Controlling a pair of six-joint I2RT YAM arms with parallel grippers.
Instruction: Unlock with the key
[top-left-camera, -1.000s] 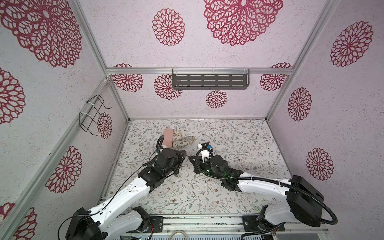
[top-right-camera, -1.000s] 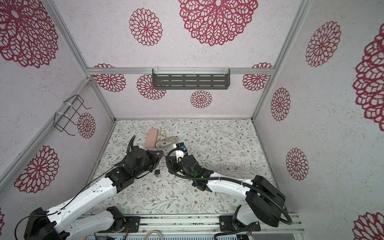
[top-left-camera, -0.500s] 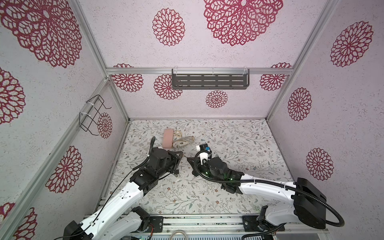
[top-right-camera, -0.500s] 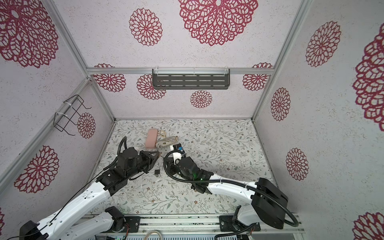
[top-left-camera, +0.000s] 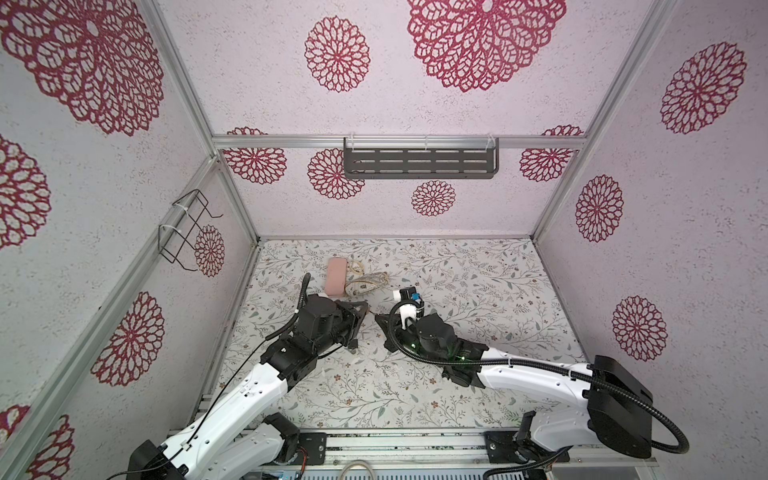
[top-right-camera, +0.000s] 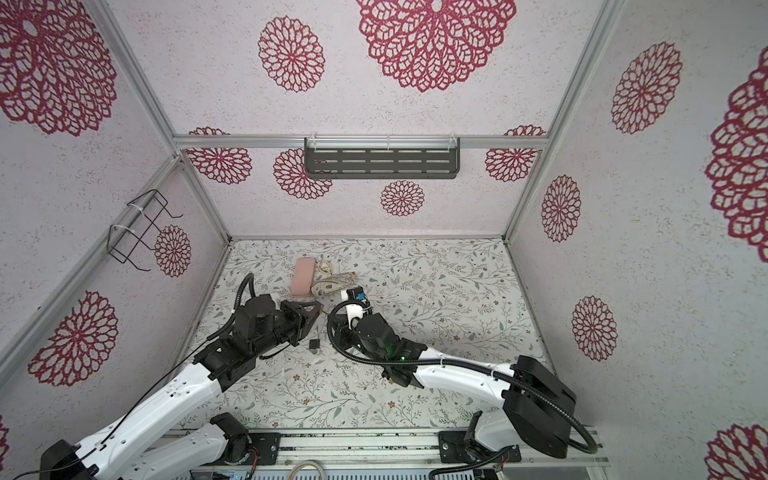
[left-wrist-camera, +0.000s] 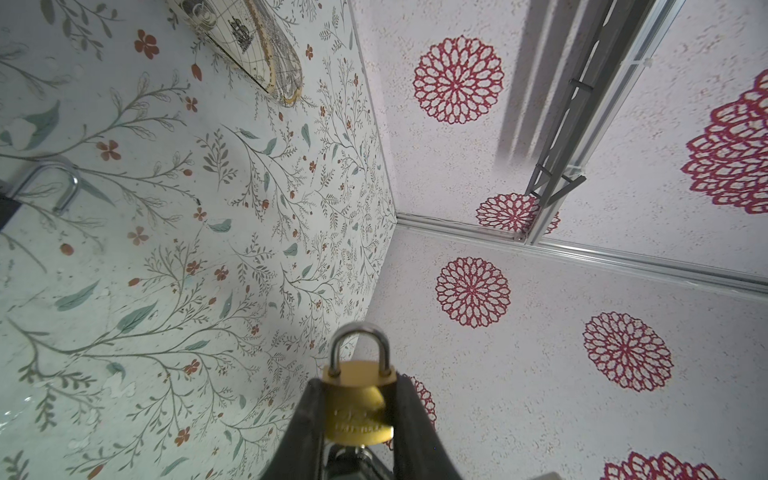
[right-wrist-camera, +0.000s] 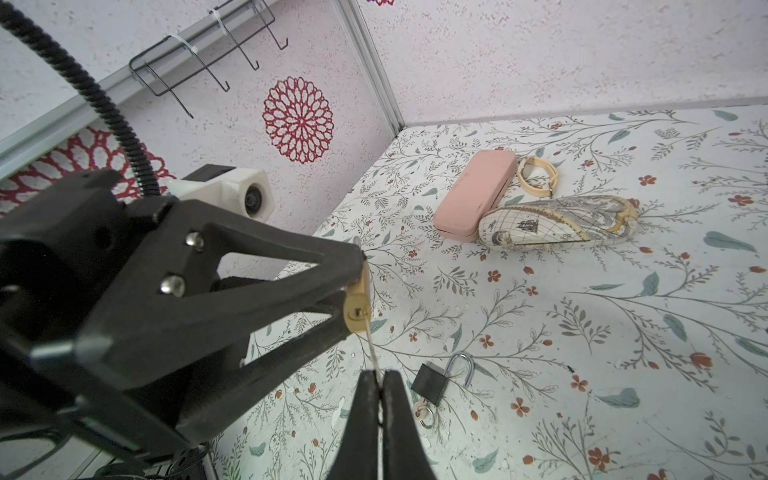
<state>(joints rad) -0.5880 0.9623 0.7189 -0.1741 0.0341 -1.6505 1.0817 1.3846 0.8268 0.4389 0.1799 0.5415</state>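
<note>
My left gripper (left-wrist-camera: 359, 380) is shut on a small brass padlock (left-wrist-camera: 358, 409), its steel shackle closed and pointing away from the wrist. In the right wrist view the brass padlock (right-wrist-camera: 358, 309) shows its underside with the keyhole. My right gripper (right-wrist-camera: 379, 374) is shut on a thin key (right-wrist-camera: 372, 349), seen edge-on, whose tip reaches the lock's underside just beside the keyhole. In both top views the left gripper (top-left-camera: 365, 309) (top-right-camera: 319, 309) and the right gripper (top-left-camera: 377, 318) (top-right-camera: 332, 322) meet tip to tip above the middle of the table.
A black padlock (right-wrist-camera: 432, 384) (top-right-camera: 315, 344) lies on the table below the grippers, shackle open, a key ring at its base. Behind them lie a pink case (top-left-camera: 336, 276), a map-patterned case (top-left-camera: 369, 284) and a tan loop (right-wrist-camera: 536, 178). A grey shelf (top-left-camera: 419, 163) hangs on the back wall, a wire rack (top-left-camera: 187, 228) on the left wall.
The left arm's wrist and forearm have swung to the left while its gripper keeps the brass padlock. The right gripper has shifted slightly left with the key.
</note>
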